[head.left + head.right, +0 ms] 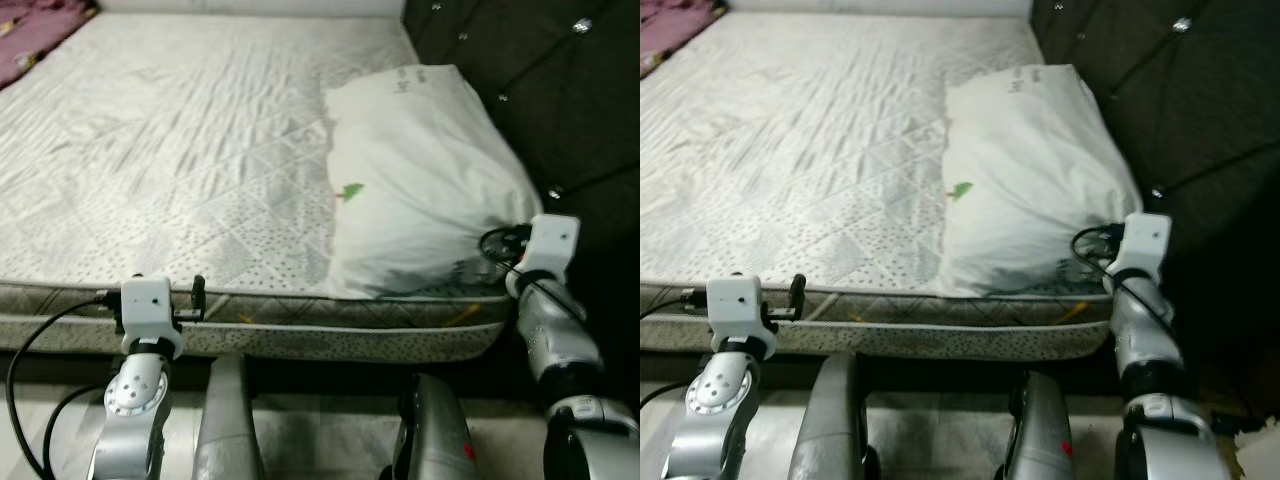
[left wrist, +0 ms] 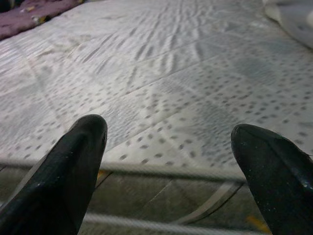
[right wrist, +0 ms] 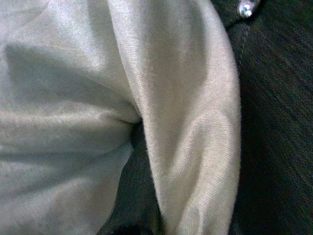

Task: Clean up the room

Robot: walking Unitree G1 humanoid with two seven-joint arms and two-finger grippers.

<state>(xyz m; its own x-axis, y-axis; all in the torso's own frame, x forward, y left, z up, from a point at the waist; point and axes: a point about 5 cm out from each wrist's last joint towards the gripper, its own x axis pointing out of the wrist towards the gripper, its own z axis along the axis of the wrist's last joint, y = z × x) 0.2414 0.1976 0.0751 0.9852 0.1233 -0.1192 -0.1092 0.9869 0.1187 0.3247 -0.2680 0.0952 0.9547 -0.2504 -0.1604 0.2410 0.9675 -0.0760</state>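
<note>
My right tool [image 1: 500, 250] is at the near corner of the plump white fabric pillow [image 1: 420, 180], pressed into its soft folds; I cannot tell whether it grips. The pillow lies lengthwise along the dark tufted headboard [image 1: 560, 90], on the quilted, dotted grey mattress [image 1: 180, 160], far nearer my right arm. My left tool [image 2: 166, 161], spread wide and empty, hovers at the mattress's near edge, well apart from the pillow.

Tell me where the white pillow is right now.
The white pillow lies on the right side of the patterned mattress, against the dark tufted headboard, its near corner at the right gripper.
</note>
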